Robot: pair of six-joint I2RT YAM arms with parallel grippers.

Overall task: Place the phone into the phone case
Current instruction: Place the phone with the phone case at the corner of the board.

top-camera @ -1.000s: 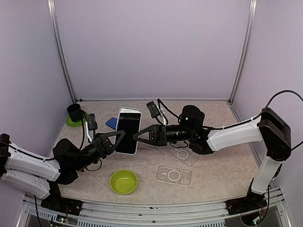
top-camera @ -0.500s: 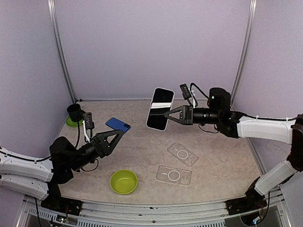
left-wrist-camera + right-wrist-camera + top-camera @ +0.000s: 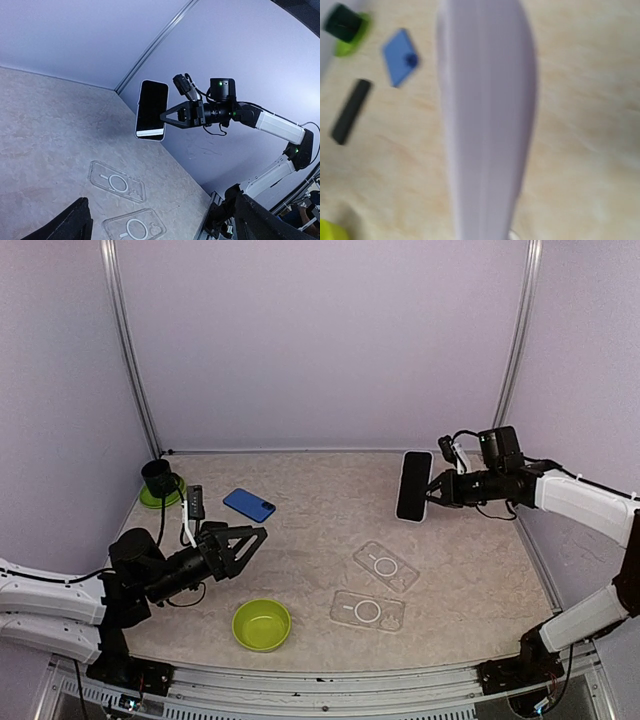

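Looking over beige marbled tabletop [image 3: 320,540]; lavender walls [image 3: 320,340] on three sides, metal posts in far corners. Landmark: green bowl [image 3: 261,624] by front edge. Nearer case [image 3: 368,610], clear, lies right of bowl; farther case [image 3: 386,566] just beyond it. Phone [image 3: 413,486] in air, upright, far right of bowl, pinched by right gripper [image 3: 431,494]. Left gripper [image 3: 248,543] just beyond bowl, jaws spread, nothing in them. Blue slab [image 3: 249,504] beyond bowl: another phone. Right wrist view blurred, phone's pale edge down its middle.
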